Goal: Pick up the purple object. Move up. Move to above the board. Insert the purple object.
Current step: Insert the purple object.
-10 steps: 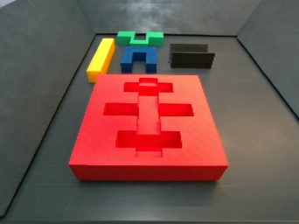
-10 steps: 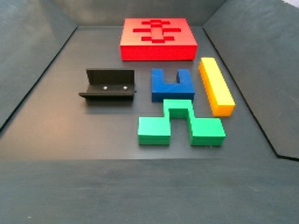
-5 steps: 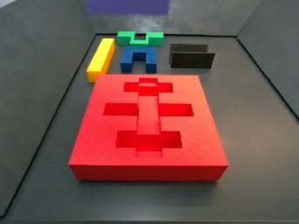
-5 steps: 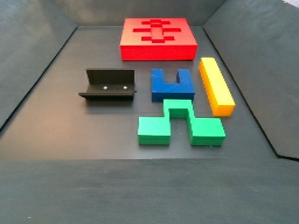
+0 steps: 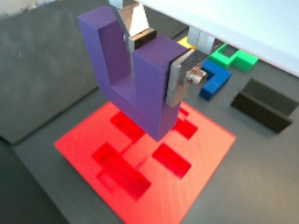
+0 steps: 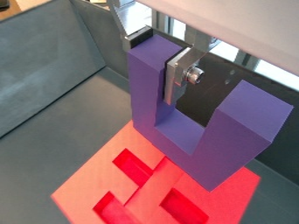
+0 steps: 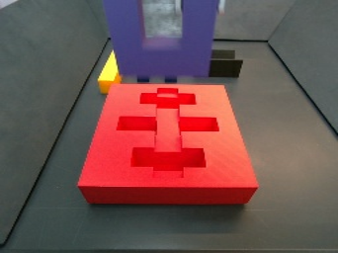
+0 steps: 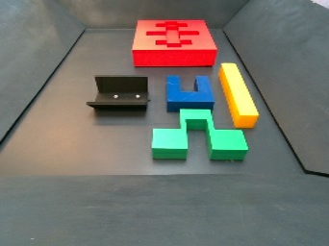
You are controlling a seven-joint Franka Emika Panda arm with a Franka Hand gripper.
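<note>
**Lining up the purple object over the board**

The board, by far the largest thing on the worktop, lies flat with its row of cross-shaped recesses joined by a central slot facing up. Everything else is placed here relative to it. In both wrist views the board fills the floor directly beneath the load, so the step in hand looks like the move to above the board, with the insertion not yet begun.

The purple object hangs above the board, clear of its top face, base downward and its two prongs rising, one of them between the claw's fingers. In a side view it hovers over the board's far edge and hides the blocks behind.

The claw is clamped on the purple object: a silver finger plate presses against the outside of one prong, and a finger sits in the gap between the prongs.

Beyond the board's far edge lie the yellow bar, the green block, the blue block and the fixture, all well apart from the board.

To do this step well, I judge the arm should centre the object's base over the matching recess, square its faces to the slot, and keep it level, before any descent. A slight twist would likely catch the recess edge.
</note>
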